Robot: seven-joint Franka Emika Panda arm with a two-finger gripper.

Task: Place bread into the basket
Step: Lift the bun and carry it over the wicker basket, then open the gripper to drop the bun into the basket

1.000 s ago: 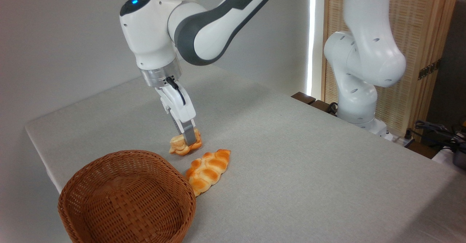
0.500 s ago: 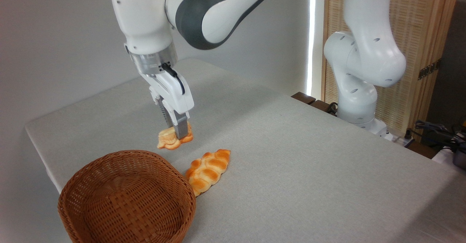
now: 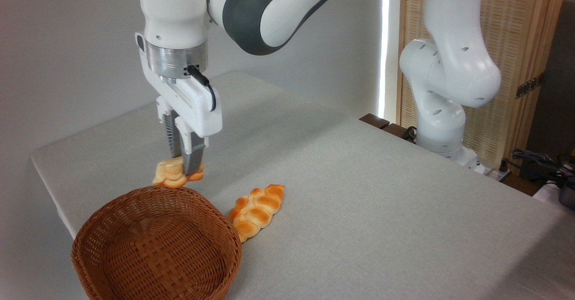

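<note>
Since a second ago, the end effector [image 3: 183,170] has lifted the bread [image 3: 173,175] off the table [image 3: 359,192], clamped on it, to just above the far rim of the basket [image 3: 157,246]. Carrying over the bowl and release remain.

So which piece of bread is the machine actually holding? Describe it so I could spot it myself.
Start at the round brown wicker basket at the table's near left corner. Just above its far rim hangs the white arm's two-finger gripper, pinching a small pale-golden bun. Unlike the longer glossy orange-brown braided loaf lying on the table beside the basket, it is puffy, layered and off the table.
</note>
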